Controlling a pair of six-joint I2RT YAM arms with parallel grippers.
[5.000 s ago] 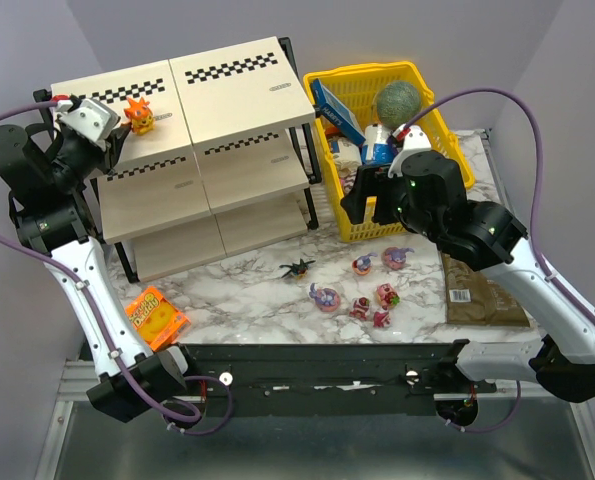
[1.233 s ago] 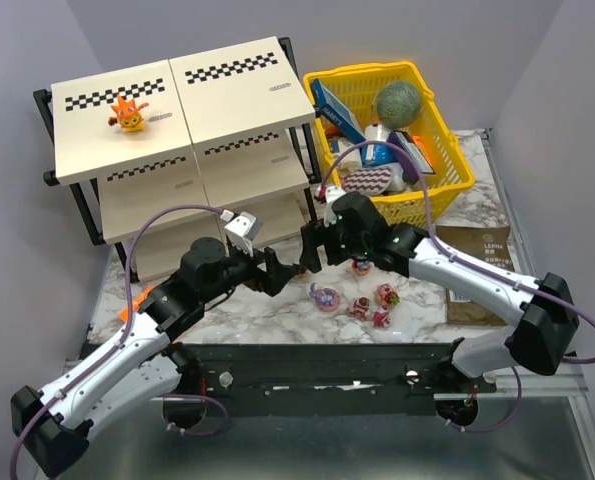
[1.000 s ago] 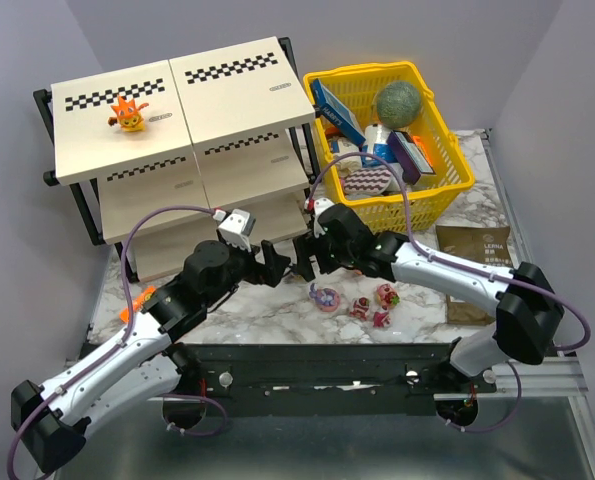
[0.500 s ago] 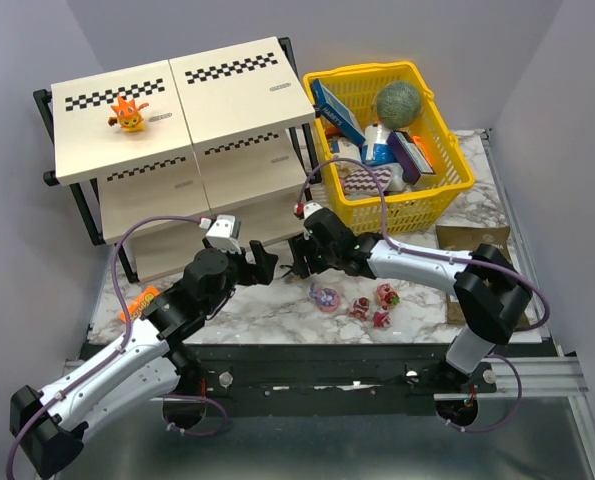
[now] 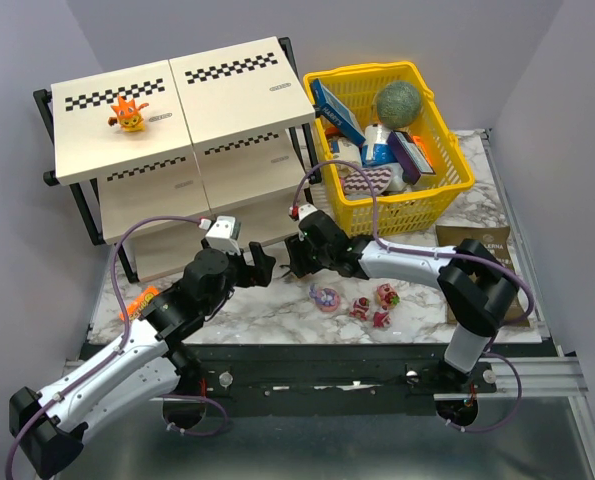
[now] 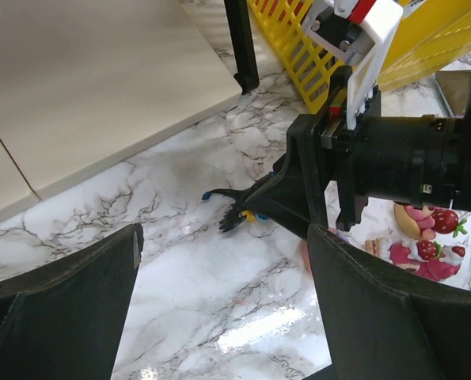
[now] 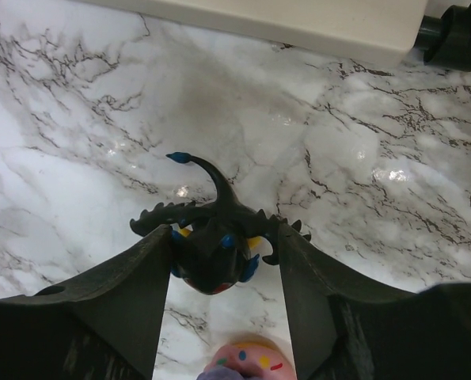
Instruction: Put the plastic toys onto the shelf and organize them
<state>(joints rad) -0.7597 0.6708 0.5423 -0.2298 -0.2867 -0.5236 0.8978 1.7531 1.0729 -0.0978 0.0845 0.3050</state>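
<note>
Centre the right gripper [image 7: 224, 237] on the black winged toy [image 7: 211, 265], lying on the table [image 7: 77, 119] before the shelf [image 5: 187, 110], 2 fingers [image 7: 124, 317] flanking it, clamping indiscernible; left gripper [image 5: 262, 265] released alongside.

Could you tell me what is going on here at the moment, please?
The two arms are putting small plastic toys onto the shelf. The right gripper is down on the marble table, its jaws either side of the black winged toy; whether it is clamped yet is unclear. The left gripper hovers open beside it, empty. An orange toy stands on the top tier, and several pink toys lie on the table.
</note>
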